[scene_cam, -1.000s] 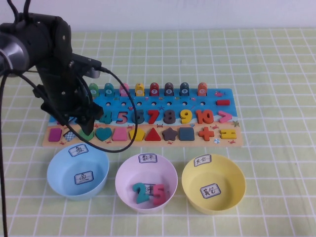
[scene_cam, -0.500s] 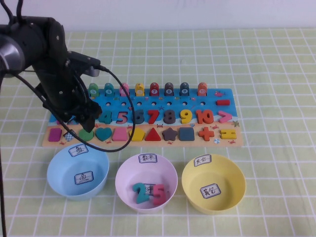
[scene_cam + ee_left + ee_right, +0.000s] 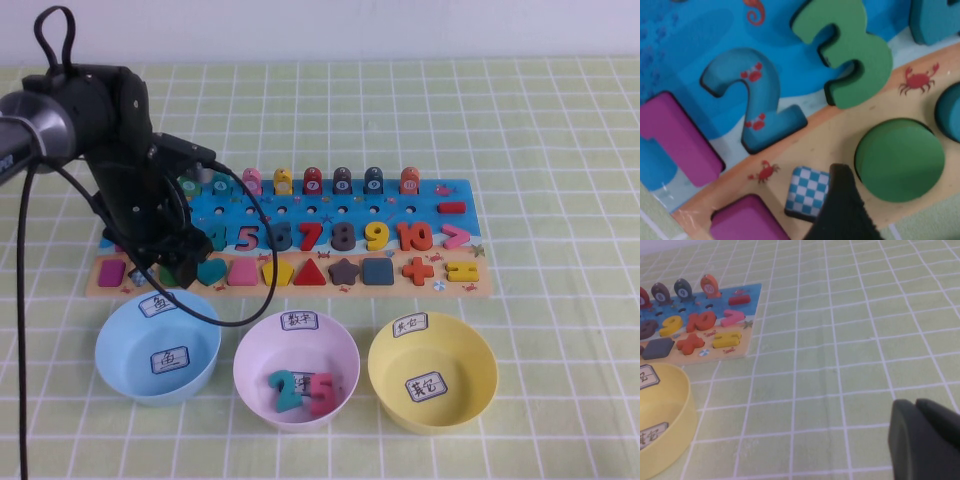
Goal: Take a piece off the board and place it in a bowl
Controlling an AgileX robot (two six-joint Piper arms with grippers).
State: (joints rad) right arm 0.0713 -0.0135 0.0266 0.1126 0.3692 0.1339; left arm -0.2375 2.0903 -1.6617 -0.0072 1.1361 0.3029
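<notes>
The board (image 3: 466, 222) lies across the table's middle. The piece, a flat round green disc (image 3: 900, 160), sits in its slot on the board's tan strip (image 3: 830, 135), below the green number 3 (image 3: 860, 50). My left gripper (image 3: 172, 268) is low over the board's left end and open. One black finger (image 3: 840, 205) stands right beside the disc; the other finger is out of view. In the high view the gripper hides part of the disc. The yellow bowl (image 3: 480, 350) stands empty at the front right. My right gripper (image 3: 925, 440) is shut and empty, high over the cloth to the right of the board.
A light blue bowl (image 3: 158, 345) stands in front of the left gripper. A pink bowl (image 3: 296, 368) beside it holds two numbers. A teal heart (image 3: 210, 270) lies next to the disc's slot. A black cable (image 3: 250, 230) loops over the board. The yellow bowl's rim (image 3: 665, 405) and the board's end (image 3: 752, 290) show in the right wrist view.
My left arm has come down and forward over the board's left end. Its gripper now partly covers the green disc in the high view.
</notes>
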